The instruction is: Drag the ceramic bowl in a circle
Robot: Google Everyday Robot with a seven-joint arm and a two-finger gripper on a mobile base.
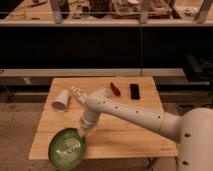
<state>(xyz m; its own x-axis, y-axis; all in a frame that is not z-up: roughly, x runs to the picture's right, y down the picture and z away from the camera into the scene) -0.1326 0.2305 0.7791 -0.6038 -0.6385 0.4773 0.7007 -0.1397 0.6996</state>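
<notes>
Green ceramic bowl (66, 149) tilted at table's front-left corner; claw (83, 132) at rim

Table (125, 135): pale wood slats, rectangular; lies beneath the gripper (84, 131), which hangs over its front left part.
Floor (20, 127): speckled beige, left of the gripper and beyond the table.
Rail (40, 72): pale grey, horizontal, behind the gripper.
Cabinet front (100, 47): dark, above the rail.
Worktop (75, 21): cluttered, warmly lit, farthest back, with grey uprights.

One green bowl (66, 149) was held at the table's (125, 137) near left corner, one gripper (83, 132) at its rim. Farther back lay one white cup (61, 101), one red thing (115, 89) and one black thing (134, 91).
</notes>
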